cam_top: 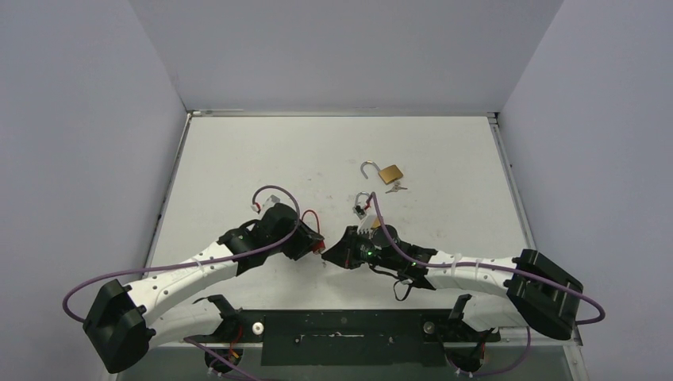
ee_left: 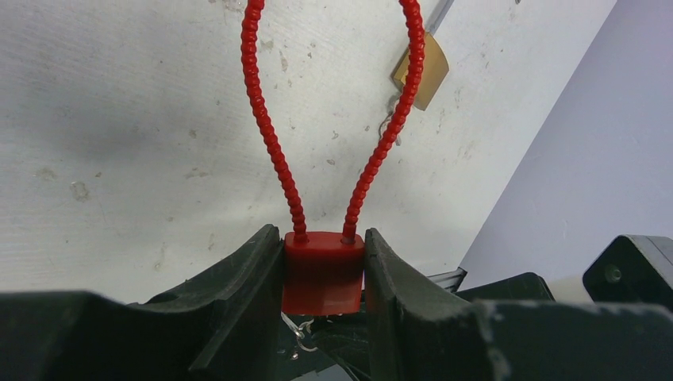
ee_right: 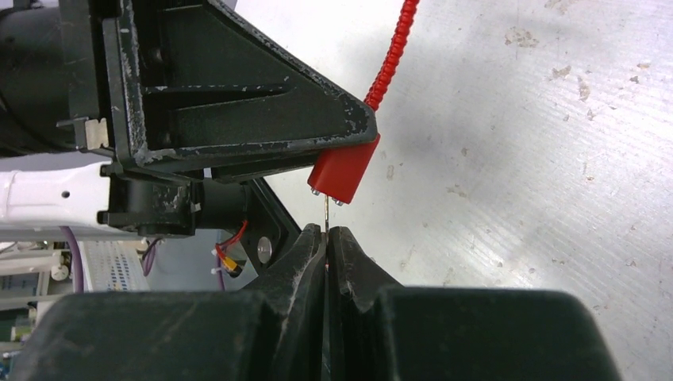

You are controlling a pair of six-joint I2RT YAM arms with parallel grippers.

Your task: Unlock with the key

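L hand (ee_left: 321, 244) clamps small red plastic padlock w/ red cable loop (ee_left: 323, 278), bottom centre of frame. R hand (ee_right: 327, 242) pinches thin metal key (ee_right: 325, 211), tip at padlock's underside, over white counter (ee_right: 508, 143).

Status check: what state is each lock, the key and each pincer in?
red cable lock: loop closed, both ends in body.
key: tip at the lock's underside.
brass padlock: shackle swung open.
left pincer: shut on red cable lock.
right pincer: shut on key.
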